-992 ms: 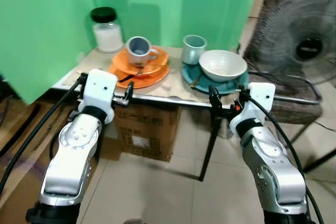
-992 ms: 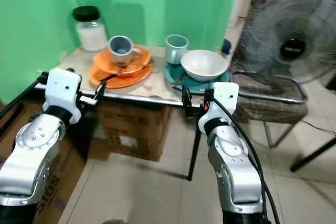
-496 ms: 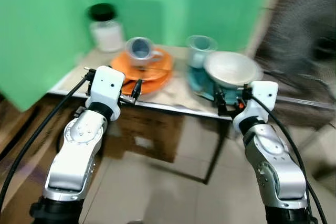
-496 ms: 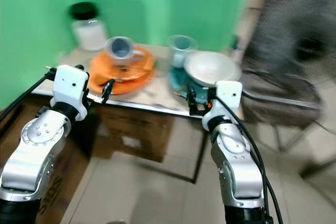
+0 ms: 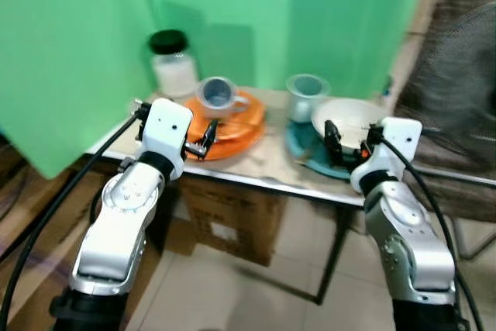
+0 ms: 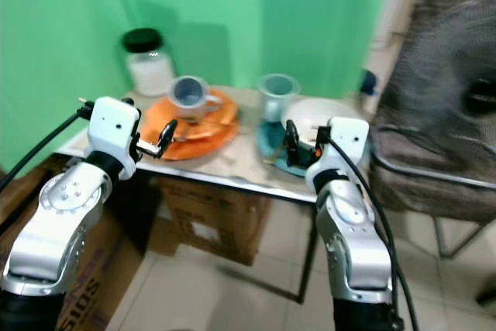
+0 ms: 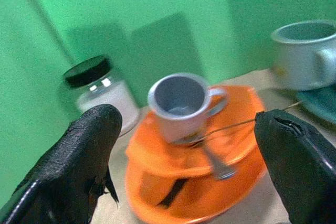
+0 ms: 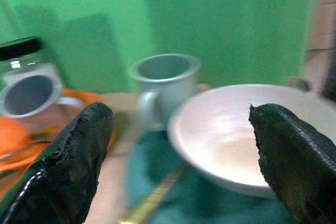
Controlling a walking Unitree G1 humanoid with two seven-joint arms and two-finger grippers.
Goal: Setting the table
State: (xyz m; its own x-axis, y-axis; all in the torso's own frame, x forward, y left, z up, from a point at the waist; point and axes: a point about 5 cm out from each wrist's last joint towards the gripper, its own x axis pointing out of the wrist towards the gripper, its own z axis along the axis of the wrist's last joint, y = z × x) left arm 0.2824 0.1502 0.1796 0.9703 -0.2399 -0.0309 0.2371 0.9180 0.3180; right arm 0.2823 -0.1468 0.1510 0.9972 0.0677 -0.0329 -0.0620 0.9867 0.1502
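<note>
Left gripper [image 5: 208, 136] is raised at the near edge of the table [image 5: 263, 162], fingers [image 7: 84, 156] spread wide and holding nothing, aimed at the grey cup [image 7: 181, 103] on stacked orange plates [image 7: 210, 182]. A spoon [image 7: 215, 162] lies on these plates. Right gripper [image 5: 335, 141] is likewise wide open and empty, just before the white bowl [image 8: 241, 140] on a teal plate [image 8: 157, 182]. A pale blue mug [image 8: 163, 85] stands behind that plate. A jar [image 5: 173, 63] with a black lid sits at the table's far left corner.

Cardboard boxes [image 6: 205, 218] sit under the table; the printing on one [image 6: 85, 300] is blurred, possibly "SOTIS". Green cloth [image 5: 70, 36] covers the wall. A fan [image 6: 457, 106] stands to the right on a tiled floor [image 5: 256, 300].
</note>
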